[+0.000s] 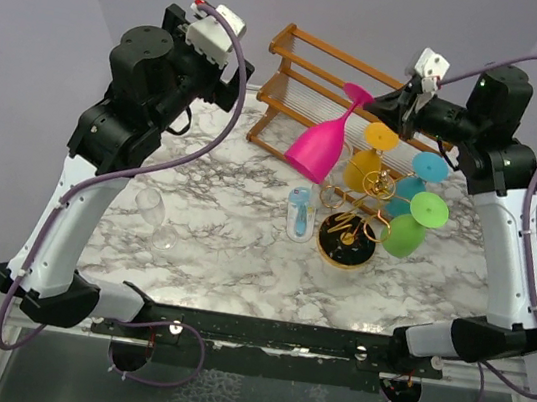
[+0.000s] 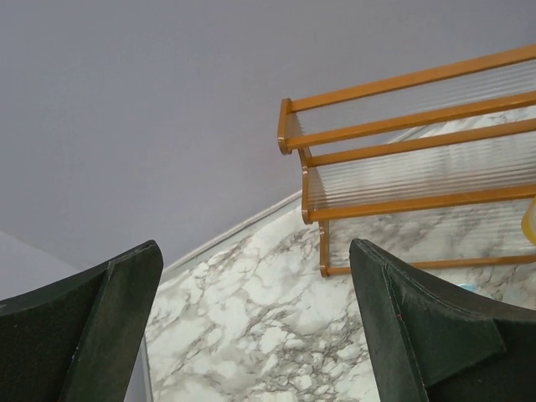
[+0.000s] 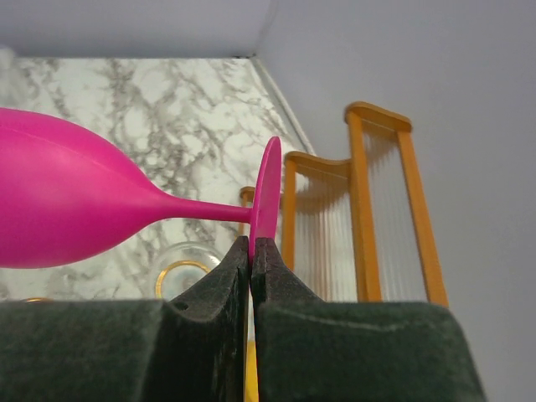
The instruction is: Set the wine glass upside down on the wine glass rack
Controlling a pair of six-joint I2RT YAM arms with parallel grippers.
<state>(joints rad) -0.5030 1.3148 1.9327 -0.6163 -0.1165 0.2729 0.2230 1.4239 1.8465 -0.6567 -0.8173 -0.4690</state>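
Observation:
The pink wine glass (image 1: 317, 148) hangs tilted in the air, bowl down to the left and foot up. My right gripper (image 1: 375, 100) is shut on the rim of its foot; in the right wrist view the right gripper (image 3: 251, 243) pinches the foot's edge and the pink wine glass (image 3: 67, 205) stretches out to the left. Below and to the right stands the gold wine glass rack (image 1: 348, 239), with yellow, teal and green glasses hanging upside down on it. My left gripper (image 2: 255, 251) is open and holds nothing, raised at the back left over the marble.
A brown wooden slatted shelf rack (image 1: 307, 75) stands at the back, just behind the pink glass. A clear glass (image 1: 151, 206) stands on the marble table (image 1: 234, 226) at the left. A pale blue glass (image 1: 299, 213) stands beside the gold rack.

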